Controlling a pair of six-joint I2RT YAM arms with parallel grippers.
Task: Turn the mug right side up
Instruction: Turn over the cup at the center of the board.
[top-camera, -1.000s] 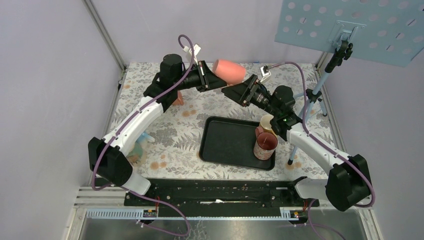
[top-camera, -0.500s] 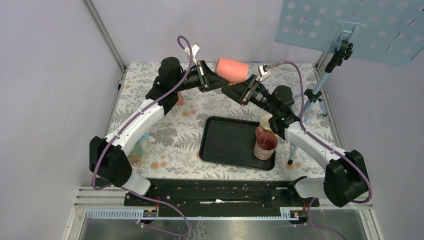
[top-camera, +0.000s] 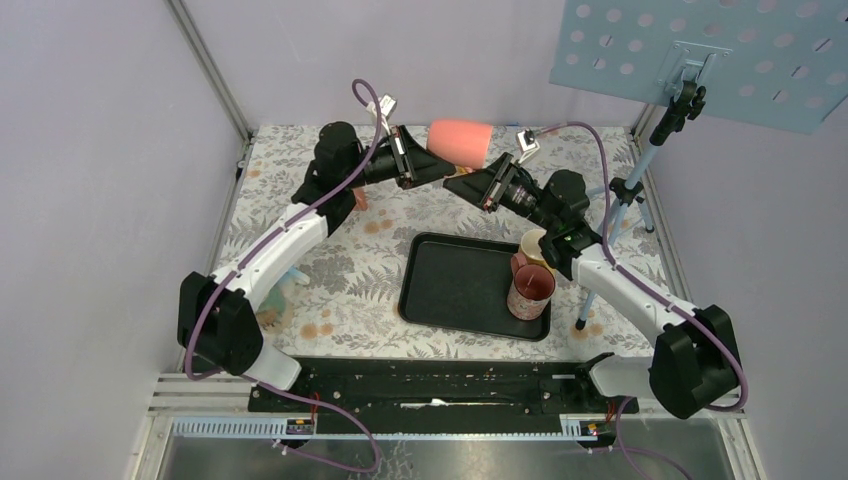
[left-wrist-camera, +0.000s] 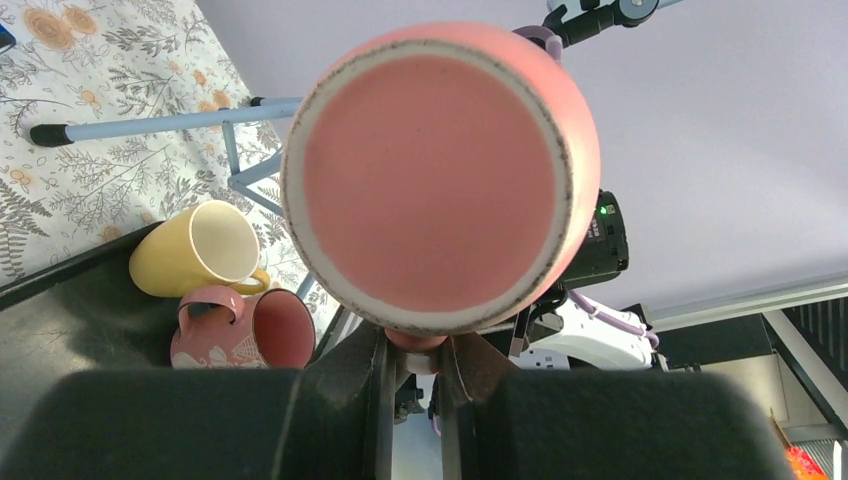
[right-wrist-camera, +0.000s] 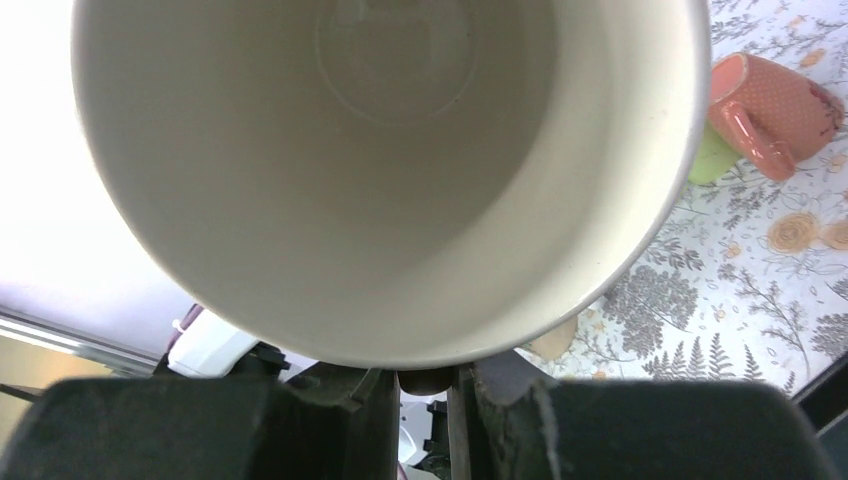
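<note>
A black tray lies mid-frame on a floral tablecloth; a yellow mug and a dark pink mug sit at its right end; a blue perforated board fills the upper right

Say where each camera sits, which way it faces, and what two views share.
Top external: above and behind, facing down on the floral-print table; left arm, right arm show.
Left wrist: on the left gripper, facing the base of the pink ceramic mug; fingers show.
Right wrist: on the right gripper, facing into the mug's inside; fingers show.
Shared: top and left wrist see the yellow mug and black tray.
</note>
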